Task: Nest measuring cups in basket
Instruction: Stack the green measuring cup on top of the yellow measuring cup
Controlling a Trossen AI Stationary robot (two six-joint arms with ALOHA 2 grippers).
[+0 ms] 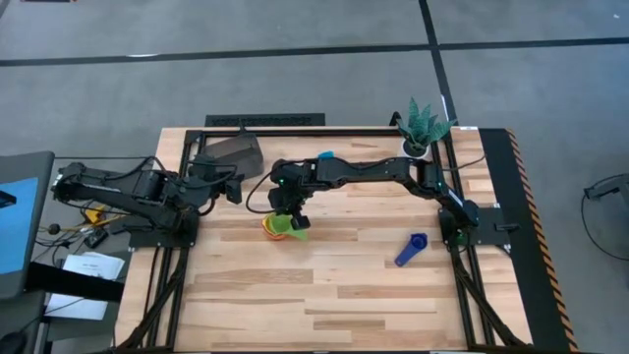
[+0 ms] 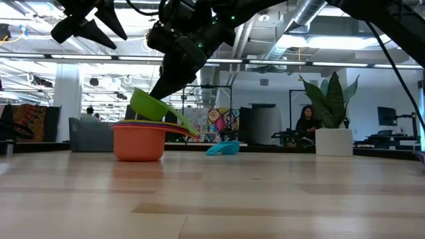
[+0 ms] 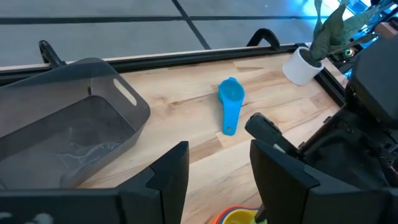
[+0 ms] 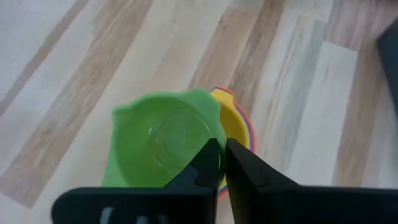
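A stack of nested measuring cups [image 2: 139, 143], orange outermost and yellow [image 4: 235, 124] inside, stands mid-table. A green cup [image 2: 151, 106] lies tilted in its top, handle [image 2: 188, 126] sticking out sideways. My right gripper [image 4: 222, 155] reaches down over the stack, shut on the green cup. A light blue cup [image 3: 230, 102] lies farther back. A dark blue cup [image 1: 411, 248] lies near the right arm's base. The grey basket [image 3: 62, 124] stands at the far left. My left gripper [image 3: 217, 155] hovers open beside the basket, holding nothing. My right gripper pinches the green cup's bowl wall at the rim [image 4: 214, 134]. One finger [image 4: 205, 165] is over the inside of the bowl and the other [image 4: 242, 168] is outside it. The fingers slant down from the table's right. The cup sits tilted, its underside in the stack's top cup.
A white plant pot [image 1: 418, 146] stands at the far right corner. Bare wood lies between the stack and the near edge. The black frame rail [image 3: 186, 53] runs along the far edge behind the basket.
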